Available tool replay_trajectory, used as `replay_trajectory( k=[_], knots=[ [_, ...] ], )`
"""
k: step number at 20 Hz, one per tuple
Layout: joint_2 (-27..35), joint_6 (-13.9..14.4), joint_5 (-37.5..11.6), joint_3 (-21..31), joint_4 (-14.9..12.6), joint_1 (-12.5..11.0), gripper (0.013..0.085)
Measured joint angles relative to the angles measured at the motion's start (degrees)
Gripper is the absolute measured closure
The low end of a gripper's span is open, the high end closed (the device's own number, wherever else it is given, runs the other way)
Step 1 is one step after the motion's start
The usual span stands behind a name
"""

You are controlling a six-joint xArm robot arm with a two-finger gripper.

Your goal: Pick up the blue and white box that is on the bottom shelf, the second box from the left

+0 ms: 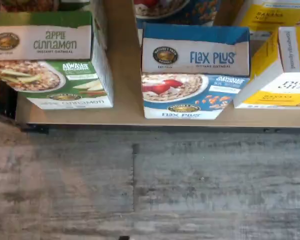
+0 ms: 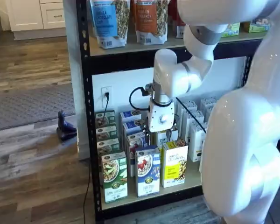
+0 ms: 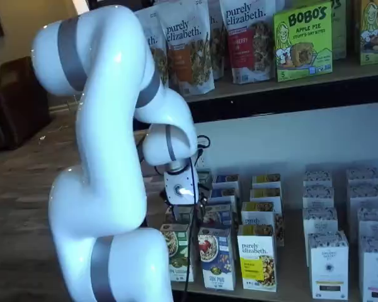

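The blue and white box [image 1: 190,75] stands upright at the front of its row on the bottom shelf [image 1: 125,65], between a green-and-white carton [image 1: 50,65] and a yellow carton [image 1: 285,65]. It shows in both shelf views [image 2: 148,170] [image 3: 216,258]. My gripper [image 2: 157,136] hangs above and in front of this front box, over the floor before the shelf. Its white body is plain to see, but its black fingers blend into the cartons behind them. In a shelf view the gripper [image 3: 181,211] is crossed by a thin cable. It is open. It holds nothing.
More blue cartons stand in a row behind the front one. White cartons [image 2: 196,135] fill the shelf's right part. Bags [image 2: 130,18] stand on the upper shelf. A black slotted upright [image 2: 86,116] bounds the left side. Grey wood floor [image 1: 150,185] lies before the shelf.
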Motion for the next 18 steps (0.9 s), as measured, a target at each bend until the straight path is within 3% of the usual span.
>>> replay_trajectory(
  k=[18],
  knots=[
    [20.5,-3.4,-6.6,-10.9,-1.8,-5.2,0.013]
  ],
)
